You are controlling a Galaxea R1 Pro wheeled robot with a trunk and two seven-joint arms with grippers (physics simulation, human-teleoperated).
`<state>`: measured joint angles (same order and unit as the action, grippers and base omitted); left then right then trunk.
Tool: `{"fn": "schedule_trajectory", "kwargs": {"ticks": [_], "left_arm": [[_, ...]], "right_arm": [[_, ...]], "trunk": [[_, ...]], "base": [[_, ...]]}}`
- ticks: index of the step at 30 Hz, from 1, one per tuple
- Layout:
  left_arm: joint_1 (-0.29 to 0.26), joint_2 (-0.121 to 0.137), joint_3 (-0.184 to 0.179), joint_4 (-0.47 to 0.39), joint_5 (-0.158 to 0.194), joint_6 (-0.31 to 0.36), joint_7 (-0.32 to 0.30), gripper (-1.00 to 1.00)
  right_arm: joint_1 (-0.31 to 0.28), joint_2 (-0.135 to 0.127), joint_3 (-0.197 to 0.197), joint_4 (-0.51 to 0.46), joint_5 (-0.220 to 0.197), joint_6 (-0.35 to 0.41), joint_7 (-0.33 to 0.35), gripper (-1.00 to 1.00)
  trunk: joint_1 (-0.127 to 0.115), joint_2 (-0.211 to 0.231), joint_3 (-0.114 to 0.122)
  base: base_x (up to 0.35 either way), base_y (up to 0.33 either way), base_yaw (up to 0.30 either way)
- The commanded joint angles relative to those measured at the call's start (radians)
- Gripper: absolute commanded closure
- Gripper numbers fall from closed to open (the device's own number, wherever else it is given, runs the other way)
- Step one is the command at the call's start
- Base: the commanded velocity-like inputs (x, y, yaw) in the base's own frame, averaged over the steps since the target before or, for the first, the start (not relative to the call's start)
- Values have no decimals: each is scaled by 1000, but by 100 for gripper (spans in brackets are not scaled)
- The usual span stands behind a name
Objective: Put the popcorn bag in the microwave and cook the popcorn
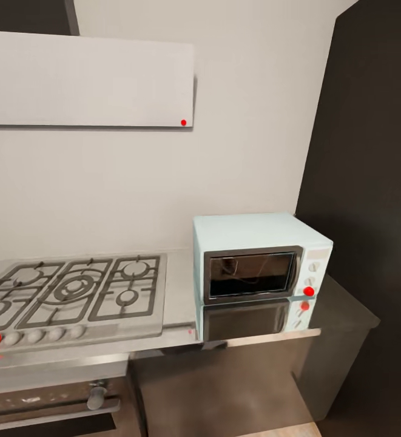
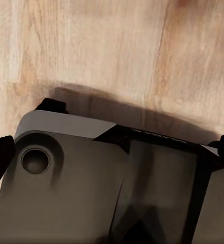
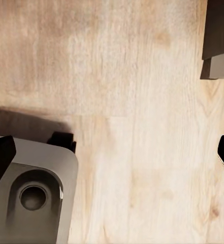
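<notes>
The microwave (image 1: 258, 264) sits shut at the bench's (image 1: 182, 285) four o'clock corner, no bag in sight. Both pincers (image 2: 112, 152) (image 3: 112, 152) hang apart over wooden floor (image 3: 142, 101); reaching before finding the bag risks wasted motion.

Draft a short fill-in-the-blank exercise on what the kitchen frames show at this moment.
1. The microwave stands on the countertop with its door ____.
2. To the microwave's left, set into the countertop, lies a gas ____.
3. Both wrist views look down at a floor made of ____.
4. In the right wrist view, the right gripper has its fingertips spread wide, so it is ____.

Missing words: closed; hob; wood; open
</notes>
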<state>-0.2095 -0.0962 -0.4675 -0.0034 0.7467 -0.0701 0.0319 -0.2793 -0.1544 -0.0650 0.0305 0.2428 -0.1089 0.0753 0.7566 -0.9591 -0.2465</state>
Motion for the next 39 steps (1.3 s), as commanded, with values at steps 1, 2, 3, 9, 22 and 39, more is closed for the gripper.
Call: {"fn": "schedule_trajectory", "kwargs": {"ticks": [1, 2, 3, 9, 22, 39], "left_arm": [[-1, 0, -9, 1, 6, -3, 3, -100], [-1, 0, -9, 0, 6, -2, 3, -100], [-1, 0, -9, 0, 6, -2, 3, -100], [-1, 1, -10, 0, 86, -3, 4, -100], [-1, 3, -12, 0, 118, -2, 5, -100], [-1, 3, -13, 0, 118, -10, 3, -100]], "right_arm": [[-1, -1, -7, 3, 7, -6, 3, -100], [-1, -1, -7, 3, 7, -6, 2, -100], [-1, -1, -7, 3, 7, -6, 2, -100], [-2, 0, -7, 3, 7, -6, 3, -100], [-1, -6, -7, 3, 7, -7, 3, -100], [-1, -5, -7, 3, 7, -9, 2, -100]], "trunk": [[0, -1, -1], [0, -1, -1], [0, -1, -1], [0, -1, -1], [0, -1, -1], [0, -1, -1]], "base": [[5, -334, 0], [2, -334, 0], [1, -334, 0], [0, -334, 0], [0, -334, 0], [0, -118, 186]]}}
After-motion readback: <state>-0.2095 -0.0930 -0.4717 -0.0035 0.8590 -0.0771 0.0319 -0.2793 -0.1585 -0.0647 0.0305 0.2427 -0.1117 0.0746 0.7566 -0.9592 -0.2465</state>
